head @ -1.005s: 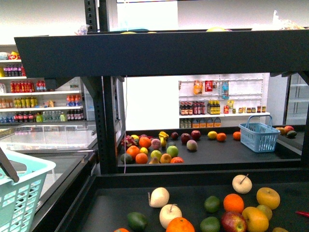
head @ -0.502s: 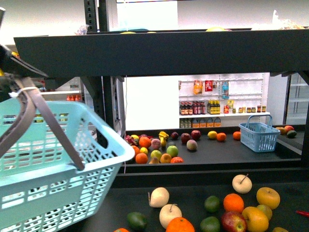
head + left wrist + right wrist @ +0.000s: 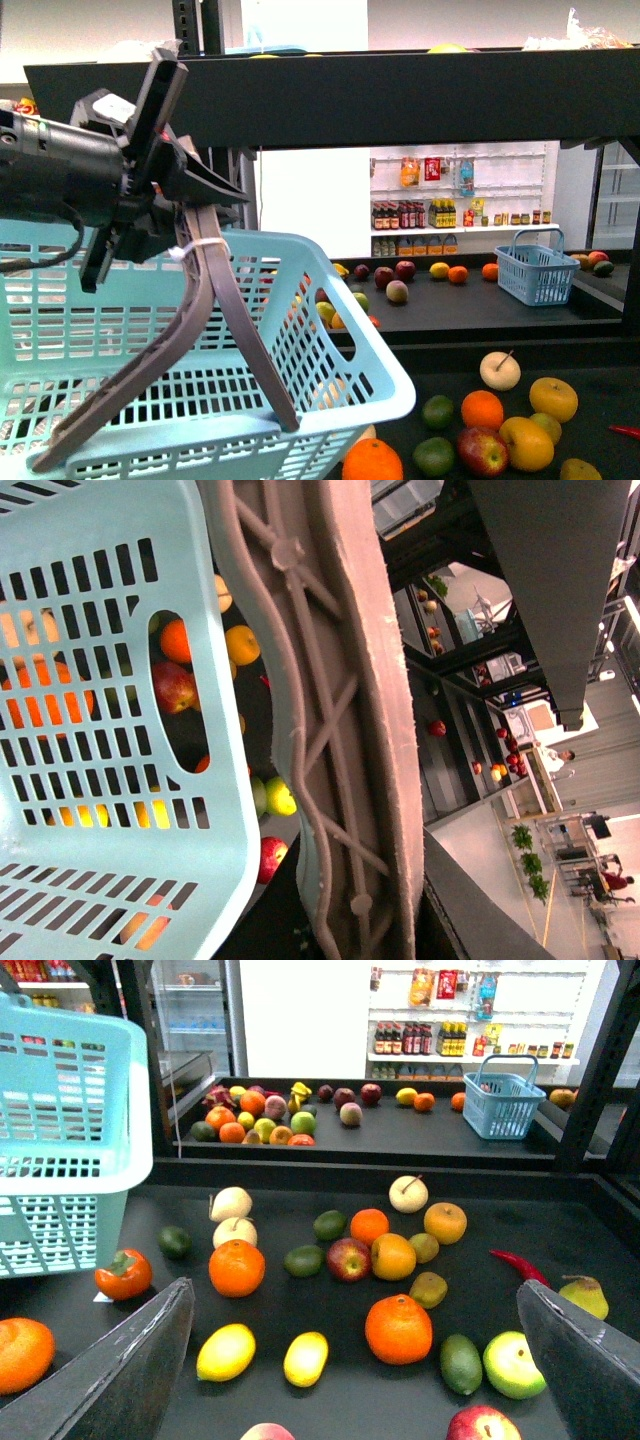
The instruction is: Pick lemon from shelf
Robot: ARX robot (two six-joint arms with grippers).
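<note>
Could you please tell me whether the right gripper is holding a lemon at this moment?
No, the right gripper has its jaws wide open and empty above the fruit lying on the shelf.

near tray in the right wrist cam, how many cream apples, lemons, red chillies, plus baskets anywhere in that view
cream apples: 3
lemons: 2
chilli: 1
baskets, one pale teal, one blue: 2
total: 8
</note>
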